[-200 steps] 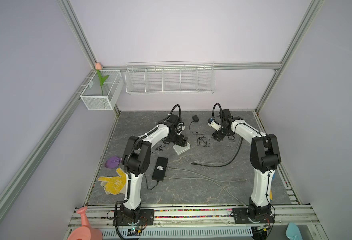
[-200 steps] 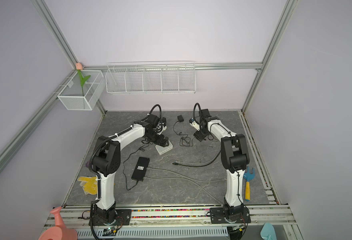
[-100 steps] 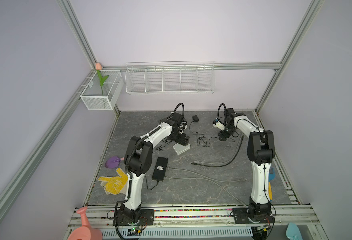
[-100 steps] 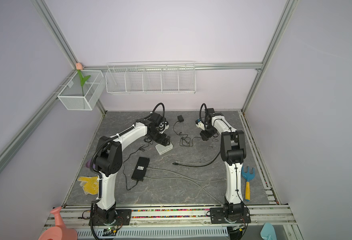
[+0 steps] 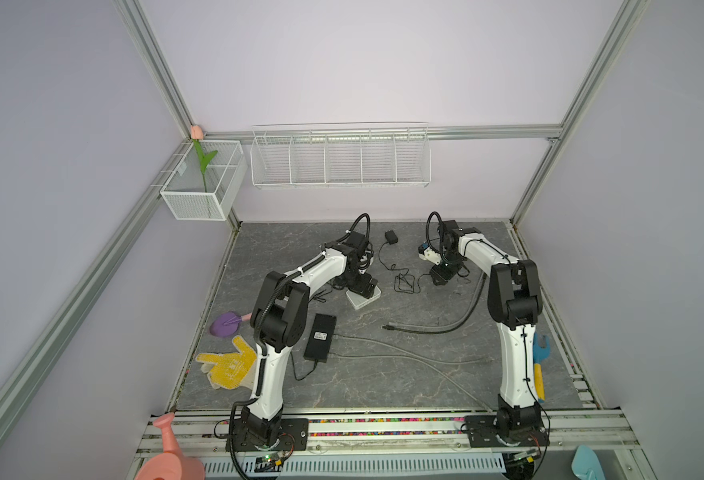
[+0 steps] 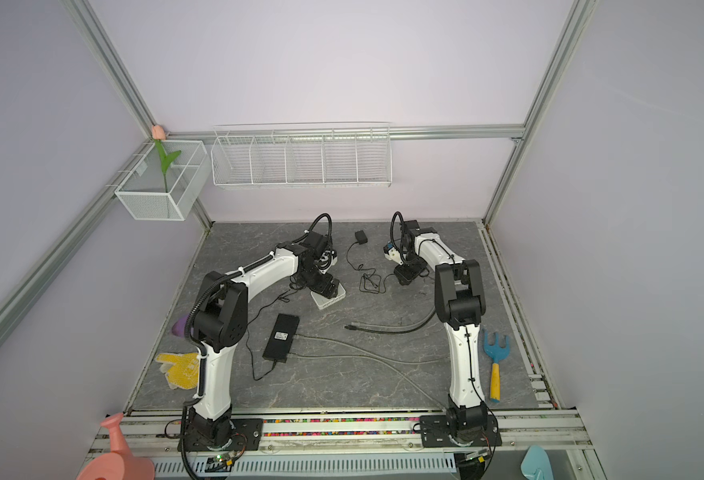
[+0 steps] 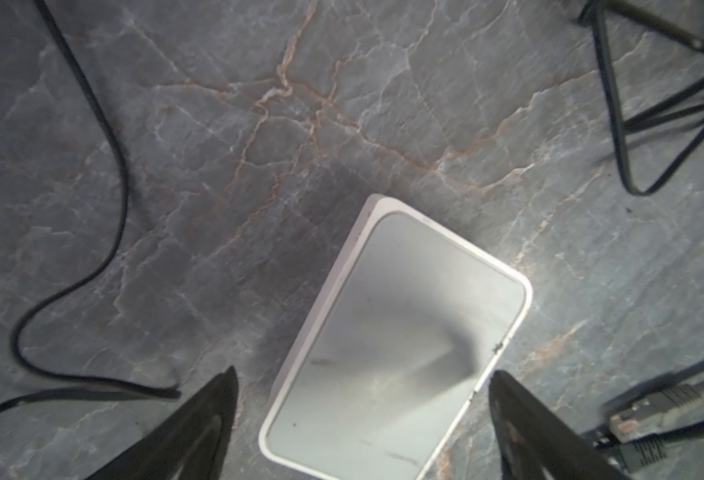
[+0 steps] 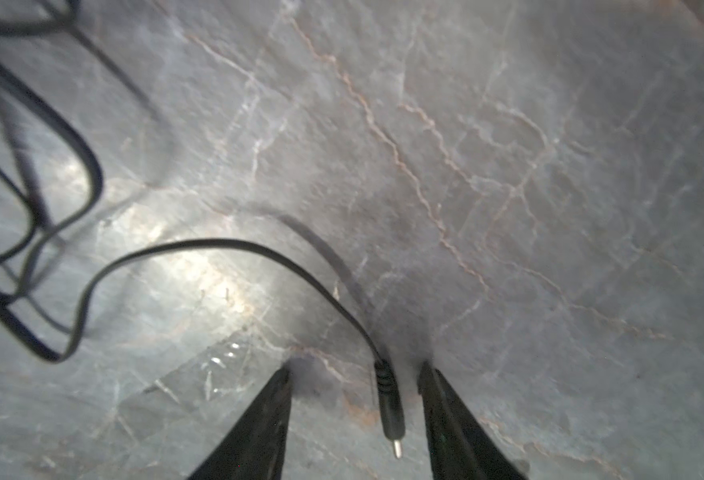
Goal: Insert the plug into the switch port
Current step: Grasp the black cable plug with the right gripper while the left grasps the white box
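Observation:
The white switch (image 5: 363, 297) (image 6: 328, 297) lies on the grey table. My left gripper (image 7: 363, 372) (image 5: 360, 284) is open just above it, one finger on each side of the switch (image 7: 396, 332), neither touching it. The switch port is hidden. The small black barrel plug (image 8: 390, 411), with a metal tip, lies on the table at the end of a thin black cable (image 8: 225, 245). My right gripper (image 8: 355, 366) (image 5: 439, 278) is low over the table and open. The plug lies between its fingers, nearer one finger, with a gap on both sides.
The cable runs in loose loops (image 5: 403, 283) to a small black adapter (image 5: 391, 237). A black power brick (image 5: 320, 332), a grey hose (image 5: 437, 328), a yellow glove (image 5: 227, 368) and a blue rake (image 6: 495, 353) lie around. An ethernet connector (image 7: 649, 407) sits beside the switch.
My right gripper has come down around the plug and its jaws have narrowed. My left gripper has stayed over the switch, almost unchanged.

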Robot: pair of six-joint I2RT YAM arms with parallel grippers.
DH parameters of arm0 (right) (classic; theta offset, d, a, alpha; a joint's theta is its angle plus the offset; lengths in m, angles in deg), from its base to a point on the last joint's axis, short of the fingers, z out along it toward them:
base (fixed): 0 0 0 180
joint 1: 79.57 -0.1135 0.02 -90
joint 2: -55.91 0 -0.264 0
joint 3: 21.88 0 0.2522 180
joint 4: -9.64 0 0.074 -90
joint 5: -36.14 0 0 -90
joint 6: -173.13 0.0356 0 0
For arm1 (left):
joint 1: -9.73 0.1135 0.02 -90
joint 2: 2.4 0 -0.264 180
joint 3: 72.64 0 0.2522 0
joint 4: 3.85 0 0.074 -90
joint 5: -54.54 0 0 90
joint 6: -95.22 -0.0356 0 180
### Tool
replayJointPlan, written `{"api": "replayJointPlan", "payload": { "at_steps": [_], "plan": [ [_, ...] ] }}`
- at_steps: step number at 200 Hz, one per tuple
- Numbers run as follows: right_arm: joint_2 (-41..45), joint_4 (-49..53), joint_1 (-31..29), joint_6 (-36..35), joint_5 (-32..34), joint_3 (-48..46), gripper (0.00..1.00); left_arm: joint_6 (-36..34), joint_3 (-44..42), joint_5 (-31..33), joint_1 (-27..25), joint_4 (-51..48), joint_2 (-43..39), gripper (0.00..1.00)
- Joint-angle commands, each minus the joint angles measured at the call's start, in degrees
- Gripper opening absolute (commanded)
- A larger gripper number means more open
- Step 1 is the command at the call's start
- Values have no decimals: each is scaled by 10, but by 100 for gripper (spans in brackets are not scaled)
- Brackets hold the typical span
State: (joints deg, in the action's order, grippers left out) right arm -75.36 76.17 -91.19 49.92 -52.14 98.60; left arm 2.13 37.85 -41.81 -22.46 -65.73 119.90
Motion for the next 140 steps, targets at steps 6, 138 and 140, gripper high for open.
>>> {"api": "replayJointPlan", "payload": {
  "at_steps": [6, 138, 140],
  "plan": [
    [-24, 17, 2, -6, 4, 8, 50, -4, 0, 10, -12, -18, 16, 92],
    [43, 0, -37, 52, 15, -72, 13, 10, 21, 52, -44, -73, 78, 69],
    [43, -1, -37, 53, 13, -75, 12, 10, 21, 52, -44, -74, 79, 68]
  ]
}}
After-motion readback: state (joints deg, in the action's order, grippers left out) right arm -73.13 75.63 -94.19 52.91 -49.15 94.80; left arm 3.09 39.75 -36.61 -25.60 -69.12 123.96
